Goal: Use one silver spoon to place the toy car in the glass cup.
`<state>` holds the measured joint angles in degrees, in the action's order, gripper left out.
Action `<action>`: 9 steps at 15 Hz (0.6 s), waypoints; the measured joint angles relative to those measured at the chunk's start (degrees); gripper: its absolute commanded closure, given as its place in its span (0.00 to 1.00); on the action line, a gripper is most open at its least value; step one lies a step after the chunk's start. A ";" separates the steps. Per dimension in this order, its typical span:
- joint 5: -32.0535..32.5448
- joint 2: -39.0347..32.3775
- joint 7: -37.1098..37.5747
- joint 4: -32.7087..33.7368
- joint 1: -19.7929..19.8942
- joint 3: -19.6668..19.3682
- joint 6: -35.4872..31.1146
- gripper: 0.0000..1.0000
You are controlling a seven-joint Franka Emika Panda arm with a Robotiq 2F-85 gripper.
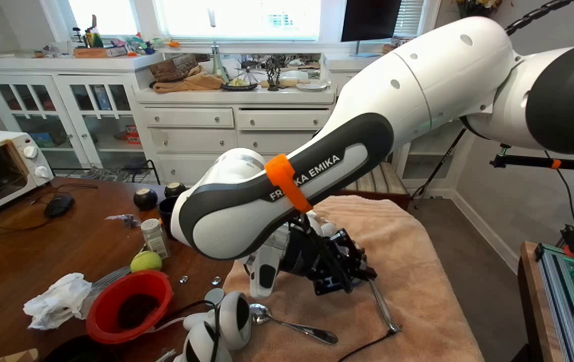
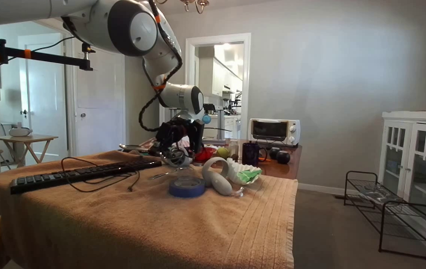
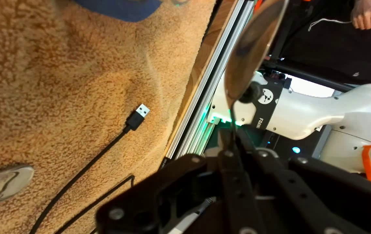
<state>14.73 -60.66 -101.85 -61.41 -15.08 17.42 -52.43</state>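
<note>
My gripper [image 1: 367,274] is shut on a silver spoon [image 1: 381,304]. In the wrist view the fingertips [image 3: 233,137] pinch its thin neck or handle, and its oval bowl [image 3: 253,48] points away from the fingers, above the towel. A second silver spoon [image 1: 302,328] lies on the towel; its handle end also shows in the wrist view [image 3: 6,185]. Something clear and greyish [image 2: 186,180] shows in or just behind the blue tape ring; I cannot tell whether it is the glass cup. I cannot make out the toy car in any view.
The blue tape ring [image 2: 186,189], a white controller [image 2: 220,183] and a white shell [image 2: 242,172] with green in it are on the towel [image 2: 142,224]. A keyboard [image 2: 82,175] lies there with black cables. White controllers [image 1: 234,322] and a red bowl [image 1: 100,322] stand opposite.
</note>
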 measured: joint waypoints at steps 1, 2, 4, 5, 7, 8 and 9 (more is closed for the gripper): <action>0.17 -0.01 -0.82 -0.01 -0.08 0.00 -0.42 0.99; 0.28 -0.02 -1.53 -0.01 -0.17 -0.02 -0.71 0.99; 0.64 -0.04 -3.19 -0.02 -0.29 -0.02 -1.59 0.99; 0.85 -0.05 -4.00 -0.03 -0.32 -0.03 -2.10 0.99; 1.25 -0.07 -5.62 -0.03 -0.36 -0.07 -2.85 0.99; 1.38 -0.08 -6.35 -0.03 -0.36 -0.09 -3.18 0.99; 1.46 -0.09 -7.01 -0.03 -0.36 -0.15 -3.51 0.99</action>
<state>16.19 -60.75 -108.87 -61.44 -15.44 17.27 -55.94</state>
